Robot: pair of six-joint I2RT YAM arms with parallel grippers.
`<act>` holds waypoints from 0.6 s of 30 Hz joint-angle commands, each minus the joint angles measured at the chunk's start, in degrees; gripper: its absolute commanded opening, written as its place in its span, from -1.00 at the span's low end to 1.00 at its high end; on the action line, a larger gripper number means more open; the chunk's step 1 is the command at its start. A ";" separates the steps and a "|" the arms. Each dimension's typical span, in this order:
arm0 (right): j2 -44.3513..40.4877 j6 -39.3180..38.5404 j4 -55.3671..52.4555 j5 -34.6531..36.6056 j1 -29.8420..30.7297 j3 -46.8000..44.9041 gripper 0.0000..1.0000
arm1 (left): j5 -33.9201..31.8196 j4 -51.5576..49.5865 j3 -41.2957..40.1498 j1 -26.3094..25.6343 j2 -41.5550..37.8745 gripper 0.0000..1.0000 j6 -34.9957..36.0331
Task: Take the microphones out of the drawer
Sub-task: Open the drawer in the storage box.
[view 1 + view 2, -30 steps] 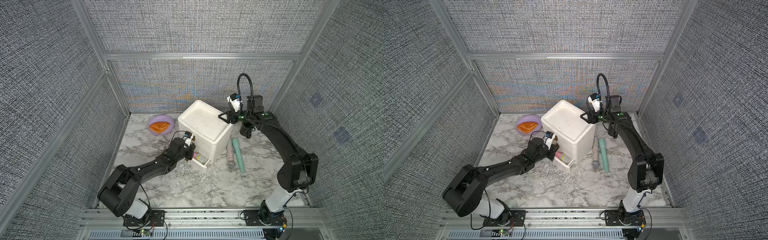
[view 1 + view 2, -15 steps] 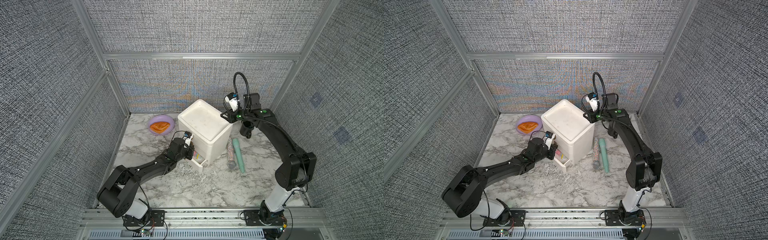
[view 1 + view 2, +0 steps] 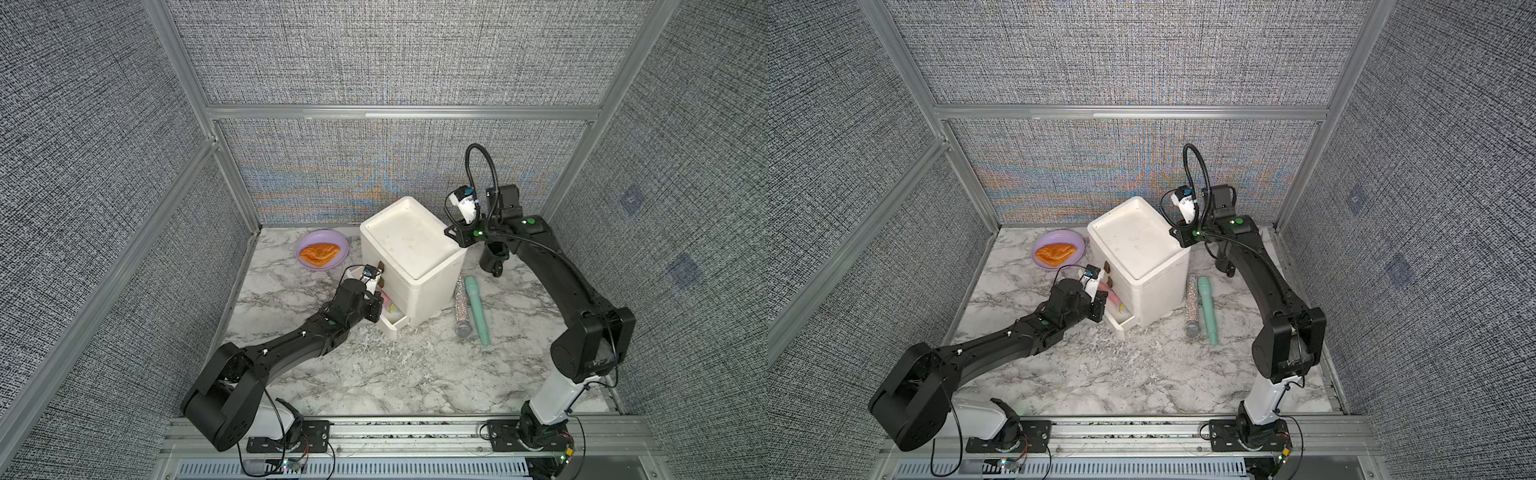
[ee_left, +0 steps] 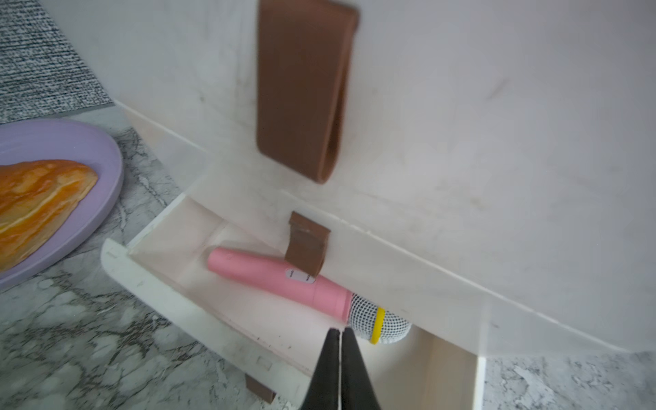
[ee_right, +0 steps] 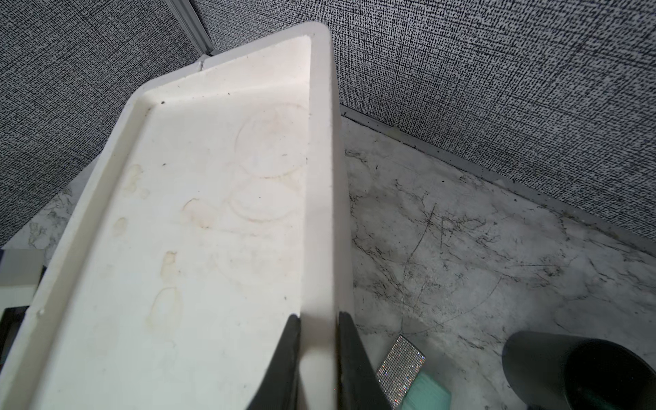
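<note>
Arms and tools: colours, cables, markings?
The left arm and right arm are black, with white base links and green dots near the wrists. Black cables loop to white wrist cameras. The left tool and right tool have tapered black fingers.

Your left arm (image 3: 291,345) stretches from lower left to centre, left gripper (image 4: 340,333) closed; right gripper (image 5: 317,317) clamps the cabinet rim (image 5: 321,177).

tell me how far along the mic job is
Done: the bottom drawer is pulled open, exposing the pink microphone. In hand: the right jaws clamp the white cabinet at its rim; the left jaws, shut, hover by the mic's head. Remaining: grasp the microphone and lift it out.
</note>
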 commanded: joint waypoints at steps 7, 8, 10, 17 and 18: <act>-1.99 -5.51 -0.64 -6.40 -0.92 -0.44 -0.80 | 3.67 4.47 -1.28 1.13 1.60 -0.01 4.77; -2.04 -6.04 -0.79 -7.18 -1.25 -0.42 -0.80 | 4.29 5.45 -1.55 1.18 1.56 0.01 5.63; -1.92 -6.62 -0.88 -9.12 -1.70 -0.50 -0.80 | 4.55 6.82 -1.83 1.20 1.79 0.06 7.14; -1.03 -8.61 -3.13 -13.75 -2.33 0.99 -0.81 | 6.57 9.18 -1.07 2.22 3.93 0.09 10.32; -1.11 -8.60 -3.15 -14.08 -2.38 0.90 -0.80 | 6.91 8.99 -0.62 2.26 4.49 0.09 10.59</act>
